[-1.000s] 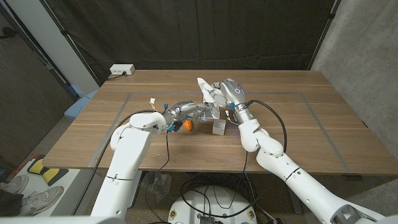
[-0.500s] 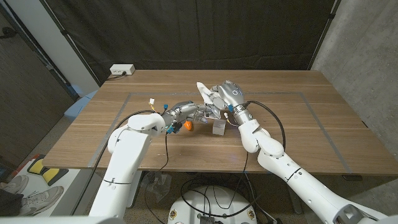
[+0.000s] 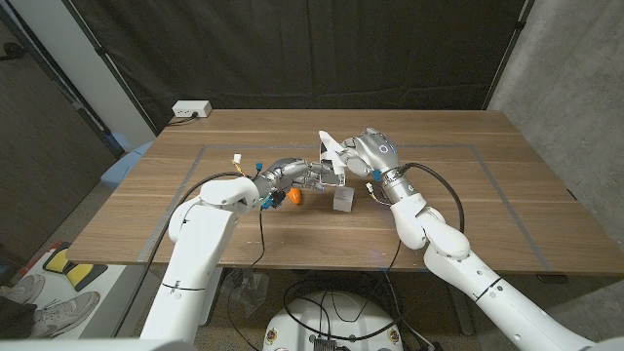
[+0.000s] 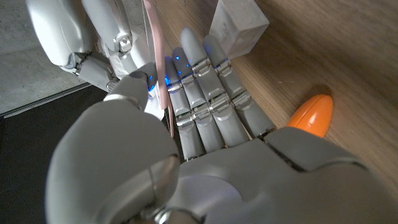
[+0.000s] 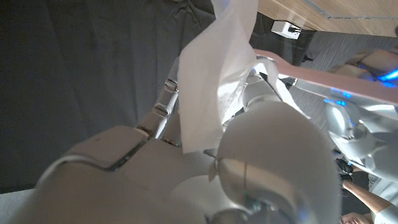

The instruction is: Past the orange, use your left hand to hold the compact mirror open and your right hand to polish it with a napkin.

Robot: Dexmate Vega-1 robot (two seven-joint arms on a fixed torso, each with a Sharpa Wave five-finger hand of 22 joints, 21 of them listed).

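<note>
My left hand (image 3: pixel 310 176) grips the compact mirror (image 3: pixel 337 173) just beyond the small orange (image 3: pixel 293 195). In the left wrist view the mirror's thin pink edge (image 4: pixel 158 68) stands between my thumb and fingers (image 4: pixel 202 93), with the orange (image 4: pixel 311 114) beside the palm. My right hand (image 3: pixel 370 152) holds a white napkin (image 3: pixel 329 144) against the mirror from the far side. The right wrist view shows the napkin (image 5: pixel 214 81) bunched over my right hand (image 5: pixel 186 174), next to the mirror's pink rim (image 5: pixel 323 76).
A small grey cube (image 3: pixel 343 200) stands on the table right under the two hands; it also shows as the grey cube (image 4: pixel 239 26) past my left fingers. A white power strip (image 3: pixel 191 110) lies at the far left edge of the wooden table (image 3: pixel 468 195).
My right hand and forearm have swung a little to the right, carrying the napkin along the mirror. The left hand has kept its hold in place.
</note>
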